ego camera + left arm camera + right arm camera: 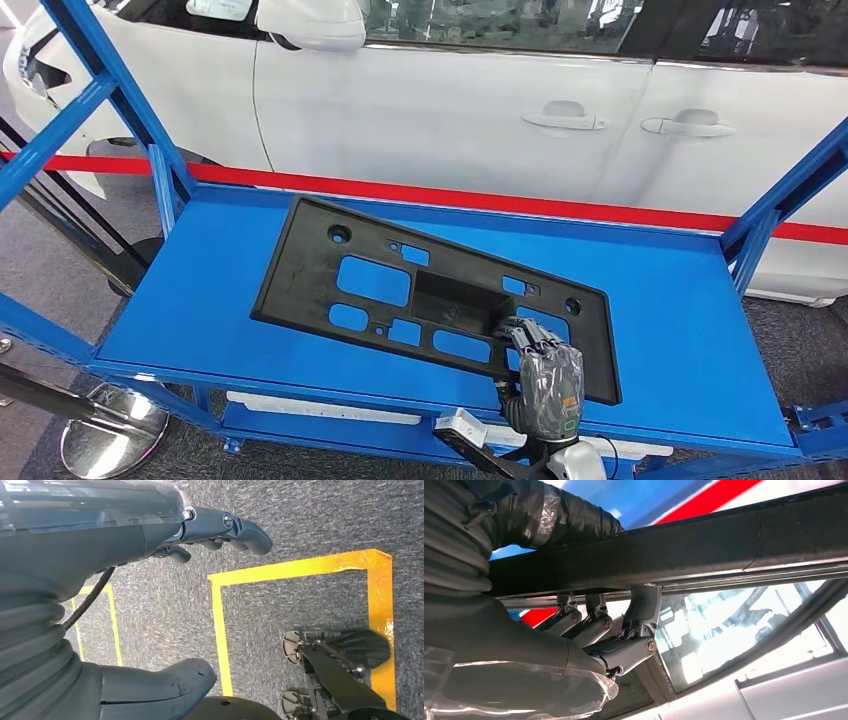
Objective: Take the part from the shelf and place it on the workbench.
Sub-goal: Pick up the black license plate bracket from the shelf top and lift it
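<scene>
Black part (pixel 430 300) held above blue shelf (pixel 680 330); white car (pixel 450 110), red stripe (pixel 480 198) behind.

Light was bright and even, with soft shadows. Glare washed out the car window (pixel 724 640) in the right wrist view, where the near black edge (pixel 674 550) was blurred. The head view stayed sharp.

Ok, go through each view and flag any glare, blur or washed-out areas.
Head view: sharp, evenly lit, the long black plastic panel clear. Left wrist view: sheen on the left hand, crisp yellow floor tape. Right wrist view: white car's window blown out, right hand backlit.
</scene>
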Action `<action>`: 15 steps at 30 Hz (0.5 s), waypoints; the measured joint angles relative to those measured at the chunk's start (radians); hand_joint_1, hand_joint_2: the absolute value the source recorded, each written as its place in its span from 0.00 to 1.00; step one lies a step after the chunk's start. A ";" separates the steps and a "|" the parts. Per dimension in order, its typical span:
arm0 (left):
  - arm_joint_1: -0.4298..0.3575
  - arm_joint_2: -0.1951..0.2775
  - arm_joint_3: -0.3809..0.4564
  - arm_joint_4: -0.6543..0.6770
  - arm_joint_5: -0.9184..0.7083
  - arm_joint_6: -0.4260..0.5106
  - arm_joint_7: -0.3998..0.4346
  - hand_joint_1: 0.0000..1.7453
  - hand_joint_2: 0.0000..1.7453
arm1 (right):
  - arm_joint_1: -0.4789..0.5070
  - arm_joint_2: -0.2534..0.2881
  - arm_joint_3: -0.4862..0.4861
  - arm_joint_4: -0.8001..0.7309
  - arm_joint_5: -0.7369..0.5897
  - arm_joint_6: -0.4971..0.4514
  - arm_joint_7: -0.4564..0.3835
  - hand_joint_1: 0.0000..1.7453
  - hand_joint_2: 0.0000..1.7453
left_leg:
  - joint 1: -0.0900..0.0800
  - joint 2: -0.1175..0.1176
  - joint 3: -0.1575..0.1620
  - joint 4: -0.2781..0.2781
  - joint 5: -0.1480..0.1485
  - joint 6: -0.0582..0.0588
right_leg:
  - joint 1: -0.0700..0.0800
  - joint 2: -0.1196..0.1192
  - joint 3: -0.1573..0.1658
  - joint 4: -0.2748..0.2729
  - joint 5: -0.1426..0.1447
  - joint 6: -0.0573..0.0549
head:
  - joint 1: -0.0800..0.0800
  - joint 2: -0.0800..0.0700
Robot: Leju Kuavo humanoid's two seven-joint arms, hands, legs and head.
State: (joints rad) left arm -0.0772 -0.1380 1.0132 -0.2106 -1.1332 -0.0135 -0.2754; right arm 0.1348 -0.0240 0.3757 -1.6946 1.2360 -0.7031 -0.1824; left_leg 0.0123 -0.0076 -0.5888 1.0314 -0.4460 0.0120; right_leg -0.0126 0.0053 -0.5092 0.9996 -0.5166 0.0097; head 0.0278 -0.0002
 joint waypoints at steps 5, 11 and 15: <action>0.000 0.000 0.000 0.000 -0.002 0.002 -0.003 0.00 1.00 | 0.012 0.000 0.000 -0.040 -0.008 0.000 -0.018 1.00 1.00 | 0.000 0.000 0.000 0.000 0.000 0.000 | 0.000 0.000 0.000 0.000 0.000 0.000 | 0.000 0.000; 0.001 0.003 -0.001 0.000 -0.005 -0.039 -0.002 0.00 1.00 | 0.020 0.000 0.007 -0.114 -0.010 0.000 -0.045 1.00 1.00 | 0.000 0.000 0.000 0.000 0.000 0.000 | 0.000 0.000 0.000 0.000 0.000 0.000 | 0.000 0.000; 0.005 0.003 -0.001 0.000 -0.008 -0.052 0.000 0.00 1.00 | 0.025 0.000 0.010 -0.169 0.010 0.000 -0.053 1.00 1.00 | 0.000 0.000 0.000 0.000 0.000 0.000 | 0.000 0.000 0.000 0.000 0.000 0.000 | 0.000 0.000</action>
State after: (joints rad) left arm -0.0722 -0.1353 1.0124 -0.2106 -1.1410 -0.0656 -0.2751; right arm 0.1597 -0.0244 0.3854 -1.8635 1.2456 -0.7027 -0.2352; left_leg 0.0123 -0.0076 -0.5889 1.0313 -0.4461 0.0120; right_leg -0.0125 0.0053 -0.5093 0.9997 -0.5170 0.0094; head 0.0278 -0.0003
